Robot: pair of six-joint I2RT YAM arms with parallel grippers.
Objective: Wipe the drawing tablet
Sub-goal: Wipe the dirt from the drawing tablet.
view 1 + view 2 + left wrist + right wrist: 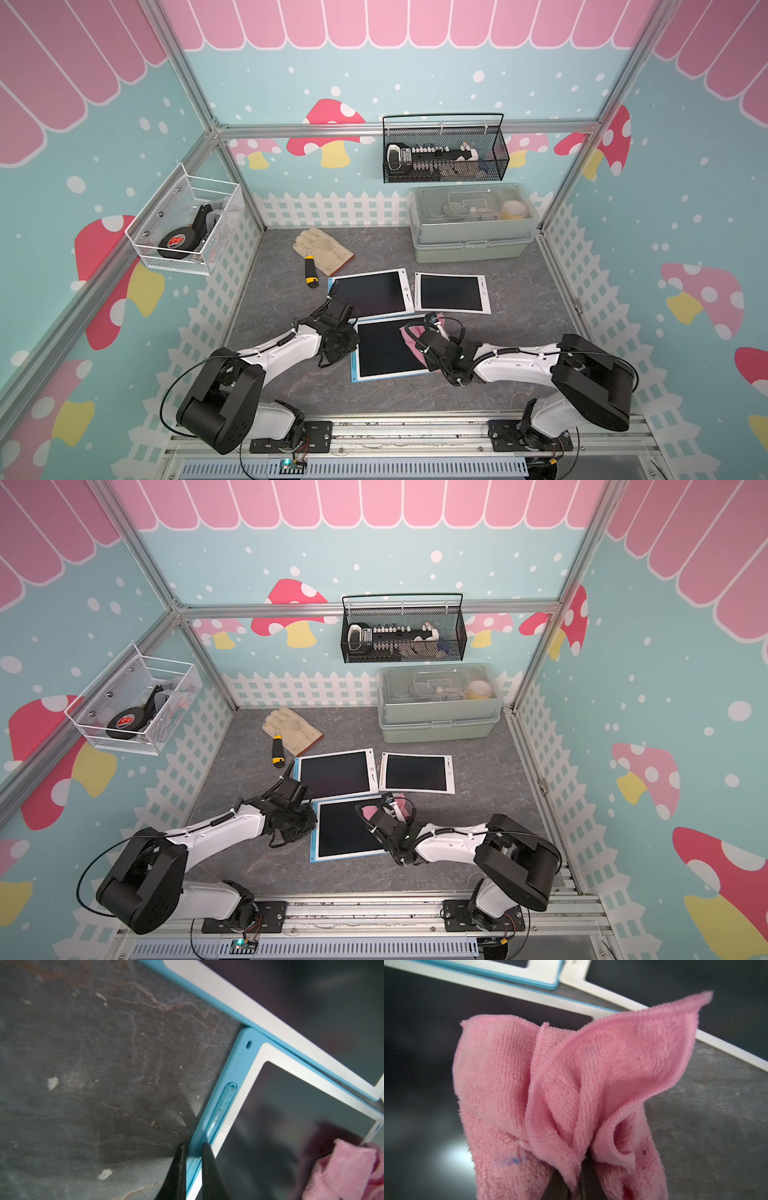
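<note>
The drawing tablet [384,349] [345,831], a dark screen in a white and blue frame, lies flat nearest the arms in both top views. My left gripper [354,331] [312,812] is at its left edge. In the left wrist view it [193,1146] is shut on the tablet's [280,1136] blue rim beside the stylus slot. My right gripper [419,340] [380,814] is shut on a pink cloth [409,337] [368,812] over the screen's right part. The right gripper hides much of the bunched cloth [571,1084] from above.
Two more tablets [372,293] [451,293] lie just behind, touching the near one. A work glove [322,249] and a yellow-black utility knife [310,276] sit at the back left. A green lidded box [471,245] stands at the back right. Wire baskets [444,153] [187,224] hang on the walls.
</note>
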